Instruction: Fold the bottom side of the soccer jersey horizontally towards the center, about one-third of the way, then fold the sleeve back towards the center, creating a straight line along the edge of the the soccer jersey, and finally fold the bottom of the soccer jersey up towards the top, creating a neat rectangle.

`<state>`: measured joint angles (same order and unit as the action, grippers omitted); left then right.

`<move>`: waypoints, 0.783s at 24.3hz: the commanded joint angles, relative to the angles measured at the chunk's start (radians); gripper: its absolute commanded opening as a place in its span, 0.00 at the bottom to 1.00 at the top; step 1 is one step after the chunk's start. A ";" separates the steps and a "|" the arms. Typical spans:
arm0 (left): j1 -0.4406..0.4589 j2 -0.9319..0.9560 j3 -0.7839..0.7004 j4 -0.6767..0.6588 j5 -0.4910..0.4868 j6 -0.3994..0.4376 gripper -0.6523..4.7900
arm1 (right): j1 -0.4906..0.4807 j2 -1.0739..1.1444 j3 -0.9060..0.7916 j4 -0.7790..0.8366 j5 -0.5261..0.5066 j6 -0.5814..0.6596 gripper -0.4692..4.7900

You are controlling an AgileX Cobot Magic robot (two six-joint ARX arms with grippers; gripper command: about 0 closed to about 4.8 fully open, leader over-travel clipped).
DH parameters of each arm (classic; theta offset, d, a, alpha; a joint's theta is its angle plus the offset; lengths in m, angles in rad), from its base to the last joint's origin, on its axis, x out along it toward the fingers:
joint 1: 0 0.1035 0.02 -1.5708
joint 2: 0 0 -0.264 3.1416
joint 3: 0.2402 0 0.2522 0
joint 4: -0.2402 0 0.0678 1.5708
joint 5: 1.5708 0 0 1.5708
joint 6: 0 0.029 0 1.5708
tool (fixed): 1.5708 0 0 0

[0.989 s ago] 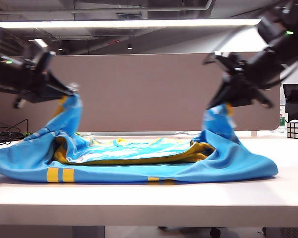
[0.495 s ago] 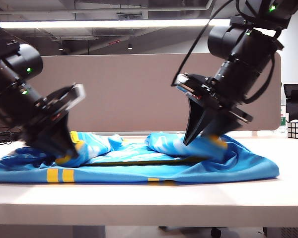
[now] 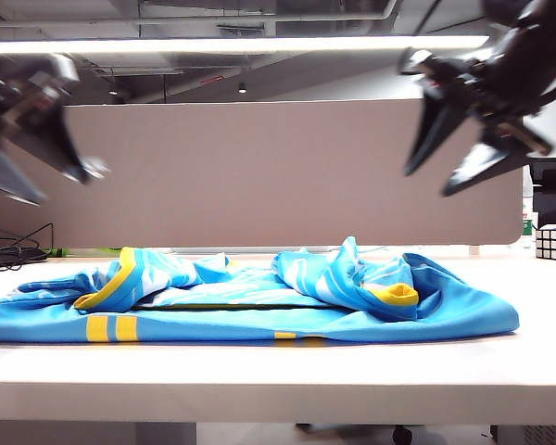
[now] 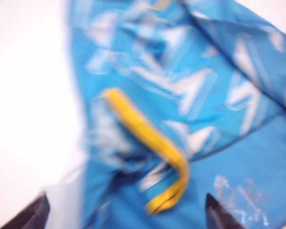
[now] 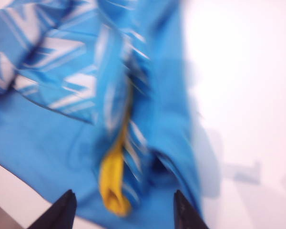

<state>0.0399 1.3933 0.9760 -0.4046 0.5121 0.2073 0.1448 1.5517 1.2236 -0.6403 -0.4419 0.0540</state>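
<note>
While the jersey (image 3: 259,301) lies crumpled on the table (image 3: 278,371), my left gripper (image 3: 46,162) and right gripper (image 3: 454,158) hover above it, both released, grasping nothing.

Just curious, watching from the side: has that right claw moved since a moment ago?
Yes. The right gripper has lifted off the soccer jersey, now open and empty up near the partition top edge, no longer low against the cloth.
</note>
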 commanded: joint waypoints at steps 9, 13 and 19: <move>0.238 -0.027 -0.102 -0.173 0.008 -0.156 0.86 | -0.191 -0.045 -0.213 -0.008 -0.161 -0.002 0.74; 0.235 -0.020 -0.202 -0.074 0.081 -0.176 0.86 | -0.197 -0.044 -0.314 0.095 -0.164 0.027 0.75; 0.236 0.019 -0.297 0.025 0.069 -0.215 0.86 | -0.196 -0.027 -0.419 0.227 -0.167 0.095 0.75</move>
<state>0.2745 1.4052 0.6815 -0.4038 0.5961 -0.0025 -0.0532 1.5196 0.8097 -0.4511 -0.5999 0.1272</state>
